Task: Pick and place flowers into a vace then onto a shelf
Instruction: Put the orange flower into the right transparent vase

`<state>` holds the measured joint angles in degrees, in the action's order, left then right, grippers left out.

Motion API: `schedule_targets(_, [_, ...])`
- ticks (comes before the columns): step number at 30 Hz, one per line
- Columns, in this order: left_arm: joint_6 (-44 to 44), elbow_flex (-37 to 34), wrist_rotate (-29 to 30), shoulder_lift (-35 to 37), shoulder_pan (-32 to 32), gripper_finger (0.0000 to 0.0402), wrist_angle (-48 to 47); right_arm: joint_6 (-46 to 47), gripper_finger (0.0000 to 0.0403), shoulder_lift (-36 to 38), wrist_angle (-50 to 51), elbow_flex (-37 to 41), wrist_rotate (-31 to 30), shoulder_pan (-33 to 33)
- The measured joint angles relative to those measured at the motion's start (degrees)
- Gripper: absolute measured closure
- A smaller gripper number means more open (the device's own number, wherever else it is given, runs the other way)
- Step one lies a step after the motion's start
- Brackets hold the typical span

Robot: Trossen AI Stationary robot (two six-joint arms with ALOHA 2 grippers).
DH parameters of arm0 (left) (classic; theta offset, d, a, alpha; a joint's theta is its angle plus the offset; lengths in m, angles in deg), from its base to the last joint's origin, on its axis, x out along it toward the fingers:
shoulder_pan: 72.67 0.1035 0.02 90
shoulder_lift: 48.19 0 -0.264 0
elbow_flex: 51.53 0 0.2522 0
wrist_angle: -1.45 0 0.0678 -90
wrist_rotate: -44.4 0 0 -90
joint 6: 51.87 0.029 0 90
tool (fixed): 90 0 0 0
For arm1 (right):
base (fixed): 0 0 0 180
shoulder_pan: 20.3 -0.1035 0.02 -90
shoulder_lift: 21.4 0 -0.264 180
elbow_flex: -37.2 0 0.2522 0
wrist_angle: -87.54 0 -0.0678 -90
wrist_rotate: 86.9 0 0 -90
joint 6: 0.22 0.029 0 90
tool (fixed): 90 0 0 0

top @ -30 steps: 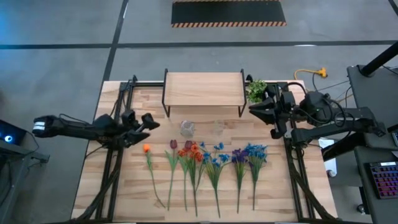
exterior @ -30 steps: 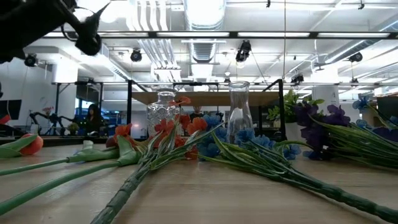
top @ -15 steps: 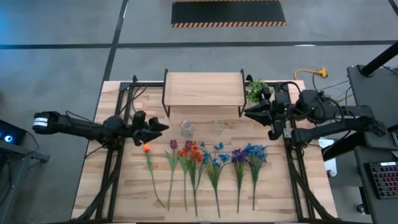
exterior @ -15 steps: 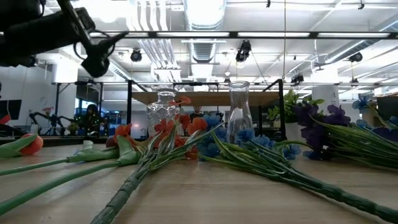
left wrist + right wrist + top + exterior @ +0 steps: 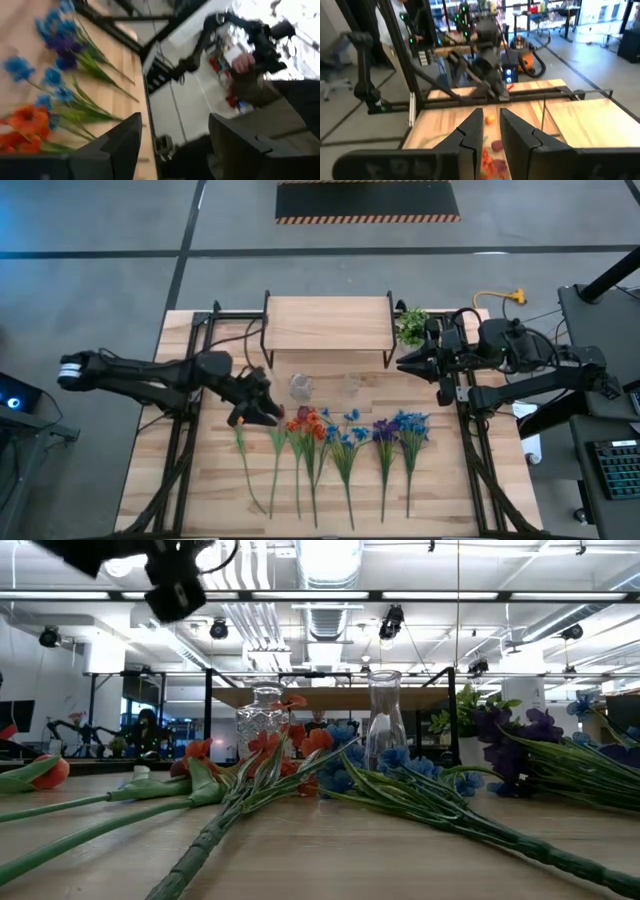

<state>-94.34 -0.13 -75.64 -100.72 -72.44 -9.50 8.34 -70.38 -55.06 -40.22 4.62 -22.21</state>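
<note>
left gripper (image 5: 262,406): fingers apart, over flowers (image 5: 330,430) row's left end | right gripper (image 5: 403,363): fingers nearly together, near table's right edge, beside shelf (image 5: 326,323)

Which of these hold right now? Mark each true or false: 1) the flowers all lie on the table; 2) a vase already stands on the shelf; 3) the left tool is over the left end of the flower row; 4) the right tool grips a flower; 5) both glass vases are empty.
1) True: the flowers lie in a row on the table.
2) False: the shelf top is bare; the two glass vases stand on the table in front of it.
3) True: the left tool hangs there, fingers open.
4) False: the right tool holds nothing, off by the potted plant.
5) True.
</note>
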Motion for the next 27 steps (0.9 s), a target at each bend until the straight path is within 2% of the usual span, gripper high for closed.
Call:
schedule_targets(2, [-0.05,3.57,-1.27,-1.4,-0.39,0.0203,-5.32,-0.08,0.0346,0.05,2.42,-0.72,0.0,0.0])
schedule_targets(6, [-0.53,9.37,0.25,-3.16,-2.79,0.0214,-17.47,-0.25,0.0346,0.09,6.98,-1.77,0.0,0.0])
schedule_targets(12, [-7.07,14.96,10.75,-4.93,-9.93,0.0217,-38.25,-1.28,0.0346,0.48,11.03,-0.84,-0.04,0.0])
schedule_targets(15, [-14.93,16.21,16.8,-5.65,-13.98,0.0217,-43.31,-1.97,0.0346,0.82,11.87,0.36,-0.04,0.0])
schedule_targets(21, [-36.64,16.23,28.08,-7.85,-21.65,0.0217,-48.9,-3.45,0.0346,1.33,12.54,2.24,-0.06,0.04])
schedule_targets(27, [-52.37,16.23,32.99,-12.59,-25.18,0.0217,-56.02,-6.4,0.0346,1.33,13.42,2.4,-0.09,0.04])
